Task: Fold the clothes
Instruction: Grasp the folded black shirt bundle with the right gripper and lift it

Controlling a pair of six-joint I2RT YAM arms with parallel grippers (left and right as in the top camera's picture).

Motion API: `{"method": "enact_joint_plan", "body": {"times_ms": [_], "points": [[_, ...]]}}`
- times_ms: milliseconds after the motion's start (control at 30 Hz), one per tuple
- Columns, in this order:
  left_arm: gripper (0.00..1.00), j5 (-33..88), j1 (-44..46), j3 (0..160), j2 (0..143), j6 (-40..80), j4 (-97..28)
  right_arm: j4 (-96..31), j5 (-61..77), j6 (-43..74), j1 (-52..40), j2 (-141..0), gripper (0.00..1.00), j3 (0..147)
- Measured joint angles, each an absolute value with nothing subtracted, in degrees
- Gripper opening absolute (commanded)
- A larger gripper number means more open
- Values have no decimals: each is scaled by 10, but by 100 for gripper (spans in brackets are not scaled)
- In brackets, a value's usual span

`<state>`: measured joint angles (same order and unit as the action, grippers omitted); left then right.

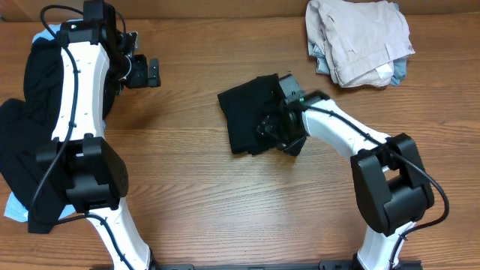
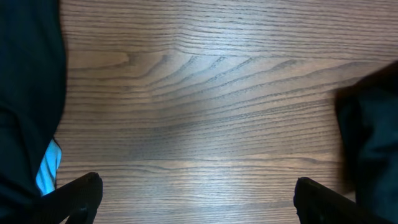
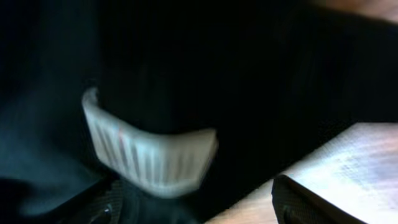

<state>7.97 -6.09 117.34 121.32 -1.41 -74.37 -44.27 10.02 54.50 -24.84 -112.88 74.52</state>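
A folded black shirt (image 1: 251, 116) lies at the table's middle. My right gripper (image 1: 276, 129) is down on its right edge. In the right wrist view the black shirt (image 3: 249, 74) fills the frame with its white label (image 3: 149, 155) close to the jaws. My right gripper (image 3: 205, 208) is open, with one finger over the fabric and the other over bare wood. My left gripper (image 1: 144, 73) is open and empty above bare table at the upper left. Its fingers stand wide apart in the left wrist view (image 2: 199, 205).
A heap of black clothes (image 1: 30, 112) with light blue fabric (image 1: 15, 206) lies along the left edge, also seen in the left wrist view (image 2: 25, 93). A white and light blue pile (image 1: 360, 37) sits at the back right. The wooden table (image 1: 195, 195) spreads between them.
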Motion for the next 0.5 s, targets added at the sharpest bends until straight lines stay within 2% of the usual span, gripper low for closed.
{"method": "enact_joint_plan", "body": {"times_ms": [100, 133, 167, 233, 500], "points": [[100, 80, -61, 1173, 1213, -14, -743, -387, 101, 561, -248, -1126, 65, 725], [100, 79, -61, 1173, 1213, -14, -744, -383, 101, 562, -248, -1126, 57, 723], [100, 79, -61, 1173, 1213, -14, -744, -382, 100, 560, -248, -1126, 42, 722], [100, 80, -61, 1173, 1213, -14, -744, -378, 96, 550, -248, -1126, 4, 718], [100, 80, -61, 1173, 1213, -14, -744, -374, 93, 470, -231, -1124, 4, 717]]}}
